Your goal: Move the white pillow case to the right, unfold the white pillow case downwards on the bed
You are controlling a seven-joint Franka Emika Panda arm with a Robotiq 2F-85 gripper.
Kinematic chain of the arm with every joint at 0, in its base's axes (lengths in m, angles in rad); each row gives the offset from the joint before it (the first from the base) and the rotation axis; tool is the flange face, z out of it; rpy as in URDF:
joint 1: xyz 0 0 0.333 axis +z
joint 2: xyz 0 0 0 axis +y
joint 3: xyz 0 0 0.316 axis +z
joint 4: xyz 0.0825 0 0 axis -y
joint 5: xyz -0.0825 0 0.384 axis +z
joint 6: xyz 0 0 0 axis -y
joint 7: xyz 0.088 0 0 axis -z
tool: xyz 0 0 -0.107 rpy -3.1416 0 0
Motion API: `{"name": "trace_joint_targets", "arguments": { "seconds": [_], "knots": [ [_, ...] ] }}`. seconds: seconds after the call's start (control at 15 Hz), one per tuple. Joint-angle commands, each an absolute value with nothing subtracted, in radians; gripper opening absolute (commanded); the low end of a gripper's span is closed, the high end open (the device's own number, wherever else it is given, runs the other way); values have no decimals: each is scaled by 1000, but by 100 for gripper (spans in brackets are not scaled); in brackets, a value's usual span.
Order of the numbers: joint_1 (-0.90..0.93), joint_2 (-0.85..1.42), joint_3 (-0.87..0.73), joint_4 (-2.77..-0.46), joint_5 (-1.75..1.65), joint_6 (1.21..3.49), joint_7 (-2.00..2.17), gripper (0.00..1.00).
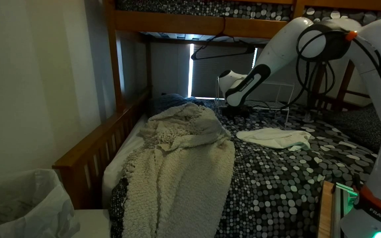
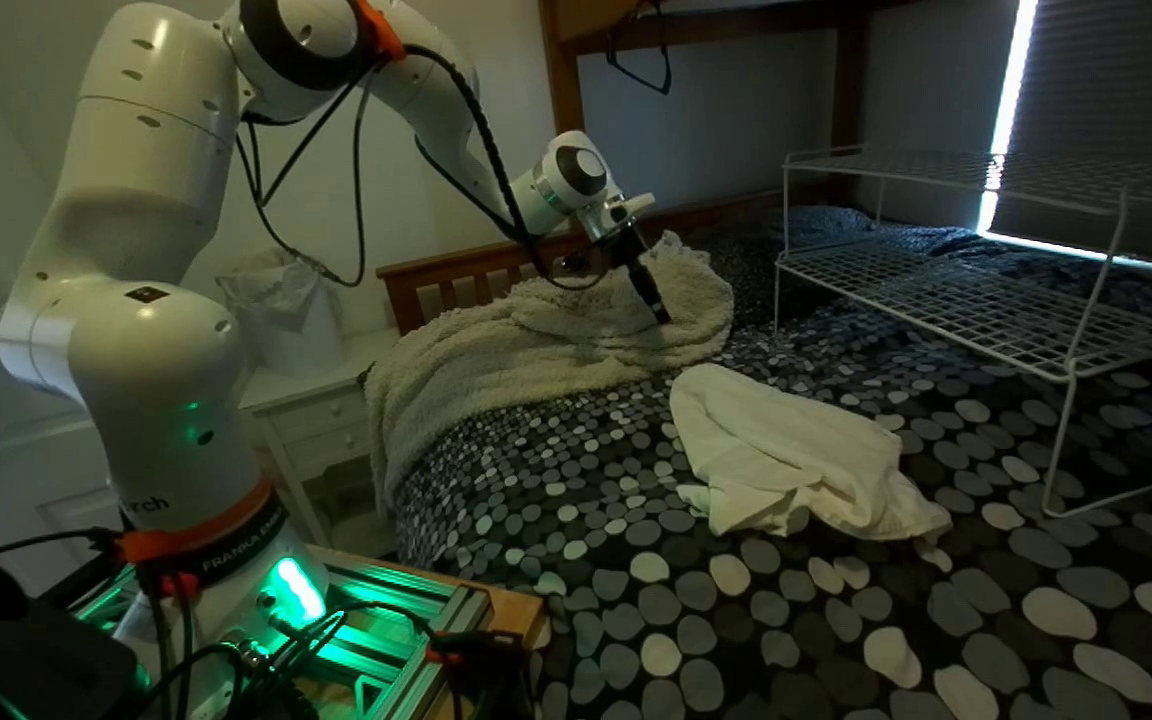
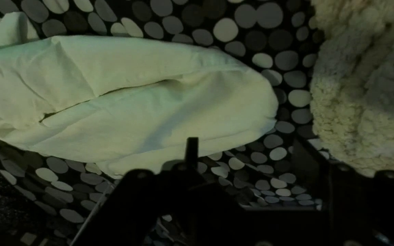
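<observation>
The white pillow case [image 1: 273, 138] lies crumpled and partly folded over on the dark, dotted cover of the bed [image 1: 266, 185]. It also shows in an exterior view [image 2: 786, 450]. In the wrist view the pillow case [image 3: 132, 112] stretches from the left edge to the middle, with a fold line across it. My gripper [image 3: 248, 150] is open and empty above the bed, with its fingers wide apart. One finger overlaps the near edge of the pillow case in this view; the other is near the blanket. In one exterior view the gripper [image 1: 236, 115] [image 2: 658, 312] shows in front of the blanket.
A big cream knitted blanket [image 1: 184, 172] lies along the bed beside the wooden rail [image 1: 94, 142]. A white wire rack [image 2: 936, 310] stands on the bed behind the pillow case. A black hanger [image 1: 223, 49] hangs from the upper bunk beam [image 1: 190, 23].
</observation>
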State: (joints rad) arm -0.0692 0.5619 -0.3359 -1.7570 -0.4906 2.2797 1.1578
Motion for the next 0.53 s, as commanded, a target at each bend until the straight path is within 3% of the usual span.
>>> {"name": "trace_joint_targets", "arguments": {
  "seconds": [0.0,0.47],
  "knots": [
    [-28,341,-319,-1999,-546,2367,1048,100],
    [-30,-40,-224,-2329,-582,2335,755,100]
  ]
}}
